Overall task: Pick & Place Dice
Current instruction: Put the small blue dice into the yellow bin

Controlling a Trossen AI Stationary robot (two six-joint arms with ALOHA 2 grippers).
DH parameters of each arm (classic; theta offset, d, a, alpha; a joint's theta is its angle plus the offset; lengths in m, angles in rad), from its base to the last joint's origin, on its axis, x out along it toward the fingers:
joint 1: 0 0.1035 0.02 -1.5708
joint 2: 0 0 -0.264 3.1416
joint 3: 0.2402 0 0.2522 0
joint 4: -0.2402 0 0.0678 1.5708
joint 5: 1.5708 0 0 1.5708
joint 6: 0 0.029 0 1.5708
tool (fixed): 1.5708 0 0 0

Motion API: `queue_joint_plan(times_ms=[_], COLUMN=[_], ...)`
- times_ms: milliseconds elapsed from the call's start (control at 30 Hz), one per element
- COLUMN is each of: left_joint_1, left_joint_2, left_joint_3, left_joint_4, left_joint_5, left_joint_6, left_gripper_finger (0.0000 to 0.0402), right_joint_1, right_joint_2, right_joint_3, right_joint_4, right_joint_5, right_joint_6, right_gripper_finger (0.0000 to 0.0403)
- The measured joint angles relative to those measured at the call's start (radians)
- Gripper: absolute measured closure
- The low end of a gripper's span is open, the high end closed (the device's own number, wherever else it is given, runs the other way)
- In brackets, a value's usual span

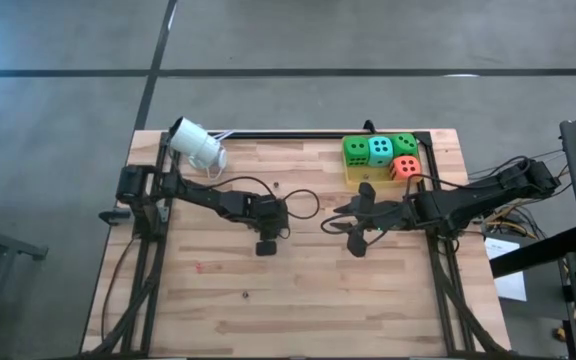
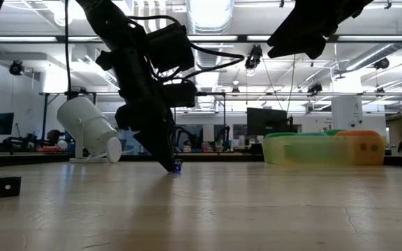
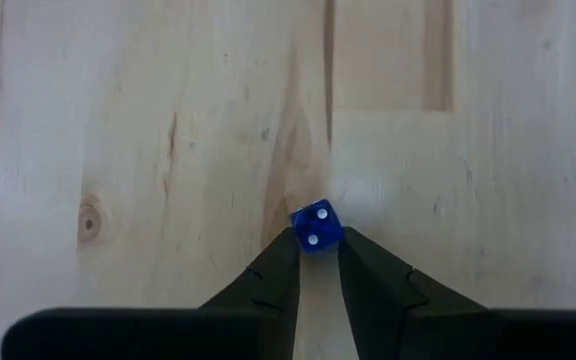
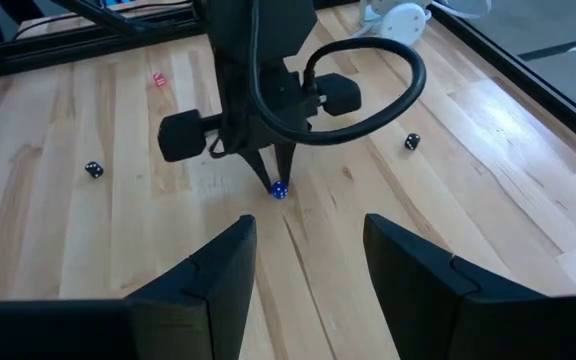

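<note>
A tiny blue die [image 3: 316,227] with white pips lies on the wooden table near its middle. My left gripper [image 3: 316,250] slants down onto it with its fingertips closed on either side. My right gripper [image 4: 308,250] hangs open above the table to the die's right, nothing between its fingers. At the far right, a yellow tray [image 1: 353,178] holds several big soft dice: two green [image 1: 356,150] [image 1: 405,143], one teal [image 1: 380,150] and one orange-red [image 1: 404,167]. My left gripper pinches the blue die's two opposite sides [image 3: 308,240] between the very tips of its fingers [image 3: 286,262]. The fingers come steeply from above, slanting down. The die rests on the table [image 2: 177,167].
Two small black dice [image 4: 94,169] [image 4: 412,141] and a small red one [image 4: 159,79] lie scattered on the table. A white camera-like device [image 1: 196,143] stands at the far left corner. A black cable loops from the left wrist [image 4: 368,90].
</note>
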State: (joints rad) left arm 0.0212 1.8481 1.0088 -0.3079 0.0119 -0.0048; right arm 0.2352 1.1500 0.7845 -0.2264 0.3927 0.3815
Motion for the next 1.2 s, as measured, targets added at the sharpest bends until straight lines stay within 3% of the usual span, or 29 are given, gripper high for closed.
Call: queue_joint_plan(times_ms=[167, 433, 833, 1200], left_joint_1=[0.0, 0.0, 0.0, -0.001], left_joint_2=[0.0, 0.0, 0.0, 0.0], left_joint_3=[0.0, 0.0, 0.0, 0.001], left_joint_4=[0.008, 0.009, 0.036, 0.045], left_joint_5=[0.0, 0.011, 0.011, 0.011], left_joint_6=[-0.12, -0.124, -0.183, 0.015], left_gripper_finger=[0.0329, 0.0323, 0.0248, 0.0238], right_joint_1=[0.0, 0.0, 0.0, 0.0], right_joint_2=[0.0, 0.0, 0.0, 0.0], right_joint_3=[0.0, 0.0, 0.0, 0.0], right_joint_4=[0.0, 0.0, 0.0, -0.001], right_joint_5=[0.0, 0.0, 0.0, 0.0], right_joint_6=[0.0, 0.0, 0.0, 0.0], right_gripper_finger=[0.022, 0.022, 0.022, 0.022])
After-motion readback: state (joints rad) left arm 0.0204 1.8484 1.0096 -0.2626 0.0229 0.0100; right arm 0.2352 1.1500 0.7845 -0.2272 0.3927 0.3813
